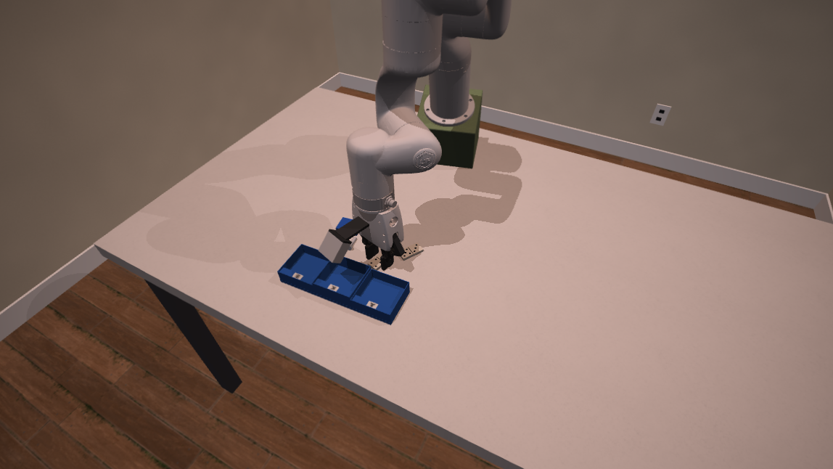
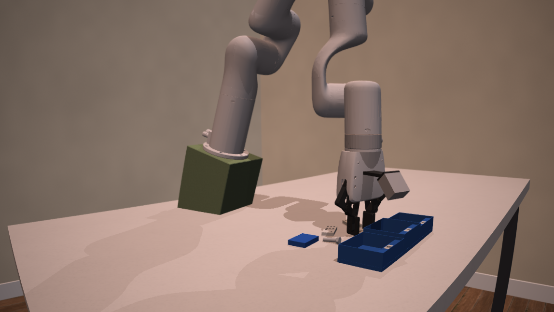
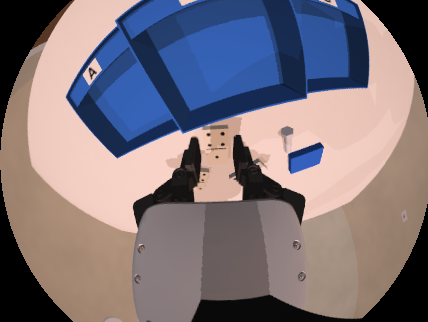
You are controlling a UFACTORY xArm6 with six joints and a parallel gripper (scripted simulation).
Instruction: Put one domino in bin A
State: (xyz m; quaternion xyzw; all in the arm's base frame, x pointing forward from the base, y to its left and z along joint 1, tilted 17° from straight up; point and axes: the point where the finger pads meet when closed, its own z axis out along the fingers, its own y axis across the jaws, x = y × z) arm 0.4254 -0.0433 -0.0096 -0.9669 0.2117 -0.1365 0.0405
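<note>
A pale domino (image 3: 215,139) (image 1: 373,263) lies flat on the table just behind the row of blue bins. My gripper (image 3: 216,146) (image 1: 384,260) (image 2: 359,229) is down at table level, partly open, with one finger on each side of this domino and not pressing it. A second domino (image 1: 411,252) (image 2: 330,229) lies on the table close by. The bin marked A (image 3: 120,100) (image 1: 389,317) (image 2: 426,227) is the end bin of the row, left in the wrist view, and it is empty.
The bins marked K (image 3: 219,56) and B (image 3: 332,47) are joined to bin A in one row and are empty. A small bolt (image 3: 286,136) (image 2: 331,240) and a flat blue block (image 3: 306,159) (image 2: 302,240) (image 1: 343,223) lie beside the dominoes. The table's edge runs just beyond the bins.
</note>
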